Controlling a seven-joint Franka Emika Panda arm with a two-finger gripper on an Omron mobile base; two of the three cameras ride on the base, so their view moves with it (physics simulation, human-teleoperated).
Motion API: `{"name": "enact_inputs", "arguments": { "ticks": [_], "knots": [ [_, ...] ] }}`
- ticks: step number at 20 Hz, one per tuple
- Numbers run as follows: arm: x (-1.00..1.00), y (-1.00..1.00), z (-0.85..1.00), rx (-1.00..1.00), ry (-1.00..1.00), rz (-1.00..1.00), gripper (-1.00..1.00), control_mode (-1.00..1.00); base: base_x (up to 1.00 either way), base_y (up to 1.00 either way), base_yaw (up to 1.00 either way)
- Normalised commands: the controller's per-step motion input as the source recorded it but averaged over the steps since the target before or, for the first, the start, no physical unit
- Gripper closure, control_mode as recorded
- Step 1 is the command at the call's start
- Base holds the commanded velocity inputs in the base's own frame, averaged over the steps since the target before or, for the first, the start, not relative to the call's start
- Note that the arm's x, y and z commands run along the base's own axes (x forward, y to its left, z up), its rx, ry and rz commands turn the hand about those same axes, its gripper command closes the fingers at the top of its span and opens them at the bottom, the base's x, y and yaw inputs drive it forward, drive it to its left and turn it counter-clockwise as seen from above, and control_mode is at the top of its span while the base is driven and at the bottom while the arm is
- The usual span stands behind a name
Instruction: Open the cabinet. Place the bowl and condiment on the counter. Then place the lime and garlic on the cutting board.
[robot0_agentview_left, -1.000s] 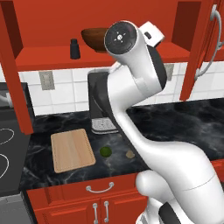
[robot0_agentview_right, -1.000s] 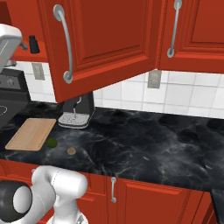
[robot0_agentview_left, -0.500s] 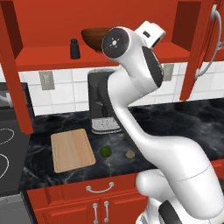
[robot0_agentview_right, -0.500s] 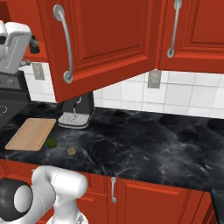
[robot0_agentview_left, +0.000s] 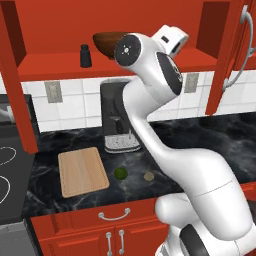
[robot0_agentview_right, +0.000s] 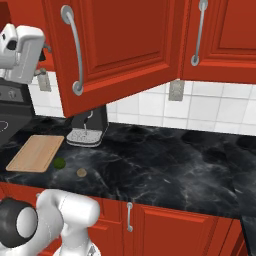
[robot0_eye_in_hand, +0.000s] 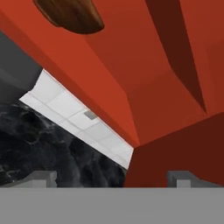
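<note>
Fingers (robot0_eye_in_hand: 111, 179) are standing spread with nothing between them, up at the open cabinet (robot0_agentview_left: 60, 62), beside the bowl (robot0_agentview_left: 107, 42) sitting on its shelf near the condiment (robot0_agentview_left: 85, 55). Down on the bench (robot0_agentview_left: 210, 135), the lime (robot0_agentview_left: 120, 173) and garlic (robot0_agentview_left: 148, 176) are lying just beside the cutting board (robot0_agentview_left: 82, 171)

The red cabinet (robot0_agentview_left: 120, 62) stands open, doors swung wide. On its shelf sit the brown bowl (robot0_agentview_left: 107, 42) and, left of it and apart, the dark shaker (robot0_agentview_left: 86, 55). On the black counter (robot0_agentview_left: 210, 132), the tan board (robot0_agentview_left: 82, 171) lies near the front edge; the lime (robot0_agentview_left: 120, 173) sits just right of it, the garlic (robot0_agentview_left: 148, 176) beyond.
</note>
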Motion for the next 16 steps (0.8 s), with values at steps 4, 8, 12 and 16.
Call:
{"name": "enact_inputs", "arguments": {
  "ticks": [4, 8, 12, 16],
  "knots": [
    [0.00, -0.10, 0.10, -0.03, 0.07, -0.19, -1.00, -1.00, 0.00, 0.00, 0.00],
    [0.23, 0.00, 0.02, -0.15, 0.07, -0.14, -1.00, -1.00, 0.00, 0.00, 0.00],
    [0.51, 0.03, 0.00, -0.22, 0.06, -0.06, -1.00, -1.00, 0.00, 0.00, 0.00],
    [0.22, -0.01, 0.06, -0.13, 0.08, -0.08, -1.00, -1.00, 0.00, 0.00, 0.00]
  ]
}}
